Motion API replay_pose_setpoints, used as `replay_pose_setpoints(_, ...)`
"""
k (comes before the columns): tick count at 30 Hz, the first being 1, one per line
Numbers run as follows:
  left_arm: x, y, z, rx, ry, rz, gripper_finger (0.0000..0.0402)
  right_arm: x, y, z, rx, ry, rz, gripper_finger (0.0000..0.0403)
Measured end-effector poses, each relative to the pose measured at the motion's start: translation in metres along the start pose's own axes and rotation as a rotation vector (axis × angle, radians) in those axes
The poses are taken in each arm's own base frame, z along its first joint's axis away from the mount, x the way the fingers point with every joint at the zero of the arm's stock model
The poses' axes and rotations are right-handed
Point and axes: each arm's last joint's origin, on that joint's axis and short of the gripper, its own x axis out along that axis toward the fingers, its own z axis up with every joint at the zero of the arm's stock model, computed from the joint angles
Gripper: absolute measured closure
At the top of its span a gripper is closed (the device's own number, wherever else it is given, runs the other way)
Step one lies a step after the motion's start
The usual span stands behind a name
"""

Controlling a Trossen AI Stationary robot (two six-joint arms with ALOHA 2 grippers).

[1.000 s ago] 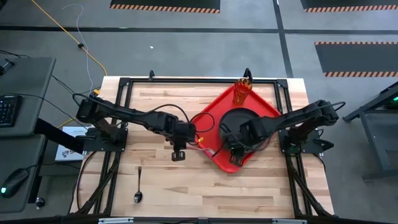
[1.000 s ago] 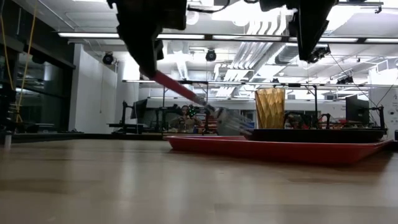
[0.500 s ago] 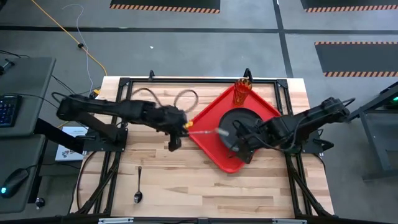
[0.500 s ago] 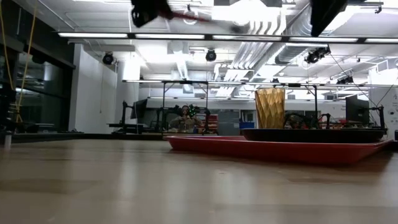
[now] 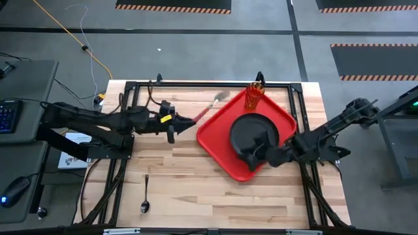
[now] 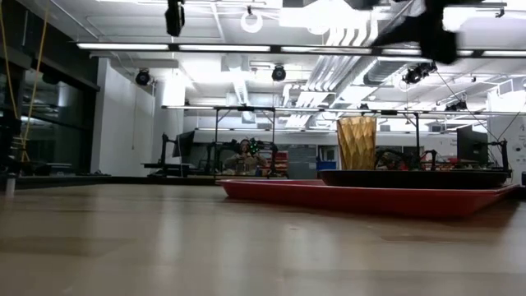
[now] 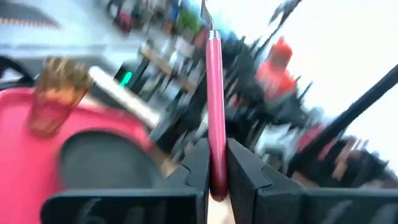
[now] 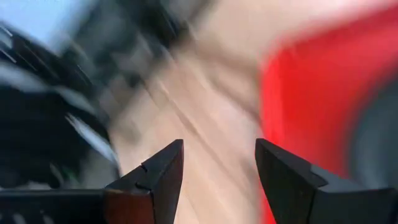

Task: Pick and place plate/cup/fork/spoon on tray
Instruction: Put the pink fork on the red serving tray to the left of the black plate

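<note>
My left gripper (image 5: pixel 172 125) is raised over the table left of the red tray (image 5: pixel 219 140) and is shut on the fork (image 5: pixel 204 113). The fork's red handle and silvery tines (image 5: pixel 219 98) point toward the far right. The dark plate (image 5: pixel 256 129) lies on the tray, and the amber cup (image 5: pixel 255 96) stands on the tray's far corner. My right gripper (image 8: pixel 219 168) is open and empty above the tray's near corner (image 5: pixel 247 171). The dark spoon (image 5: pixel 145 196) lies on the table near the front left. My left gripper pinches the red handle near its free end (image 7: pixel 217 177) between its two fingers. The fingers come about level from the table's left, and the handle slants off at an angle to their line. The fork is lifted clear of the table and the tray.
A black frame (image 5: pixel 196 85) runs along the table's far edge and sides. Bare wood lies between the spoon and the tray. In the low view the tray (image 6: pixel 370 197), plate (image 6: pixel 415 177) and cup (image 6: pixel 357 141) show at the right.
My left gripper has risen and drawn back toward the table's left and far edges with the fork. The fork, whose tines were down at the tray's edge, is lifted clear and has swung round to point far right. My right gripper stays over the tray's near corner.
</note>
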Motion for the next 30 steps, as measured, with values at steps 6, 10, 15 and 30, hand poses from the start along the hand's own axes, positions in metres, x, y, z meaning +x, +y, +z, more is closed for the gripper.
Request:
replay_pose_setpoints(6,0.018,0.005,-0.033,-0.137,-0.111,-0.003,0.0381,0.027,-0.006,0.037,0.01,-0.451,0.129,0.0212)
replay_pose_setpoints(10,0.03,0.006,-0.05,-0.18,-0.133,0.013,0.0381,0.038,-0.008,0.069,0.027,-0.566,0.136,0.0212)
replay_pose_setpoints(15,0.036,0.007,-0.059,-0.209,-0.154,0.021,0.0381,0.043,-0.012,0.097,0.042,-0.616,0.133,0.0212)
replay_pose_setpoints(30,0.036,0.01,-0.062,-0.203,-0.137,0.065,0.0381,0.043,-0.012,0.133,0.019,-0.64,0.205,0.0222)
